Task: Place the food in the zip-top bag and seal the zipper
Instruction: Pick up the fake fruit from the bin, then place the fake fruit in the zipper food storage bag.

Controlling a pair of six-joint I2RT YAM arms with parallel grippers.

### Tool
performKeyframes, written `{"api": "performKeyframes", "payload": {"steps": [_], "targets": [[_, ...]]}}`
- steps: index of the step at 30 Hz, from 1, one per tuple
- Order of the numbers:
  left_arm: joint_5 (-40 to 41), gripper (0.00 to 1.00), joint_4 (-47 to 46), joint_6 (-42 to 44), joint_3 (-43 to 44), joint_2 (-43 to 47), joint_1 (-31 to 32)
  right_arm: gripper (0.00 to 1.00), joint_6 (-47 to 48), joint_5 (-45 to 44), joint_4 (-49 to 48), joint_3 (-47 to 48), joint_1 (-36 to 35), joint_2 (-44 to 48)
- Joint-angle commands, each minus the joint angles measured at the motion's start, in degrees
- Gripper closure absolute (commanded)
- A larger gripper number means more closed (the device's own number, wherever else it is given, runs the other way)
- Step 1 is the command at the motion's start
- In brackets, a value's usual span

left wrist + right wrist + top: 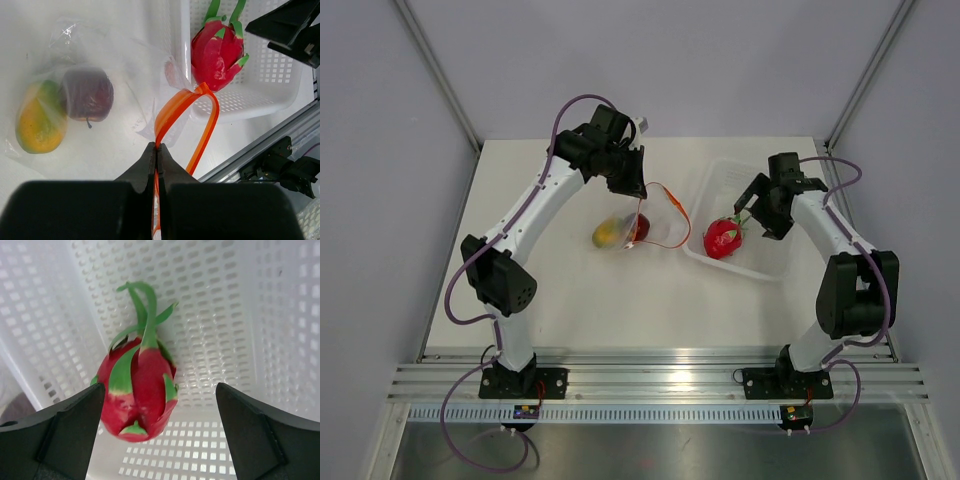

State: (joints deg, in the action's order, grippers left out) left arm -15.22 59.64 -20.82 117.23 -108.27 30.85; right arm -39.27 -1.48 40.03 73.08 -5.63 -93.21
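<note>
The clear zip-top bag (100,85) lies on the table with a yellow-orange oval fruit (40,117) and a dark red round fruit (89,94) inside it. Its orange zipper (187,102) bows open in a loop. My left gripper (158,148) is shut on one side of that strip, lifting the mouth (670,205). A pink-red fruit with green leaves (136,385) lies in the perforated white tray (720,180). My right gripper (160,400) hangs open just above it, its fingers apart on either side, the left one close to the fruit.
The tray (280,85) stands at the table's right, its rim next to the bag's mouth. An aluminium rail (660,385) runs along the near edge by the arm bases. Grey walls enclose the table on three sides.
</note>
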Motion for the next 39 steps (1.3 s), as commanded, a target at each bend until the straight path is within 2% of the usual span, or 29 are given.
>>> {"api": "performKeyframes", "payload": {"steps": [1,5,9,11,15,16,19,25,29,39], "targets": [[0.3,1.0,-1.5,0.0,1.1,1.7,0.1,0.0,1.7,0.2,-2.0,3.0,2.5,-2.2],[0.1,1.0,-1.5,-0.4,1.5,1.5,0.2,0.06,1.4,0.8,-3.0,6.2,4.0,-9.2],[0.5,1.0,-1.0,-0.7,2.5,1.2,0.3,0.24,1.0,0.8,-3.6,9.0,4.2,-13.3],[0.6,1.0,-0.9,-0.7,2.6,1.4,0.4,0.3,0.8,0.7,-4.2,9.1,4.2,-14.9],[1.0,1.0,-0.9,-1.1,2.4,1.5,0.4,0.5,0.6,0.1,-7.1,7.4,4.9,-15.9],[1.0,1.0,-1.0,-1.1,2.4,1.5,0.4,0.68,0.5,0.9,-7.3,7.2,5.0,-15.9],[1.0,1.0,-0.9,-1.6,2.9,1.0,0.6,1.0,0.5,0.9,-7.2,6.5,5.0,-13.9],[2.2,1.0,-2.3,-4.8,3.5,0.2,1.2,1.0,0.9,1.3,-6.4,6.3,5.1,-5.1],[4.0,1.0,-3.1,-6.0,6.9,-0.6,1.2,1.0,1.3,1.2,-1.3,12.0,5.0,-0.3],[3.6,1.0,-4.9,-7.7,9.0,-3.0,1.2,1.0,-0.3,6.8,2.0,22.8,3.9,9.3]]}}
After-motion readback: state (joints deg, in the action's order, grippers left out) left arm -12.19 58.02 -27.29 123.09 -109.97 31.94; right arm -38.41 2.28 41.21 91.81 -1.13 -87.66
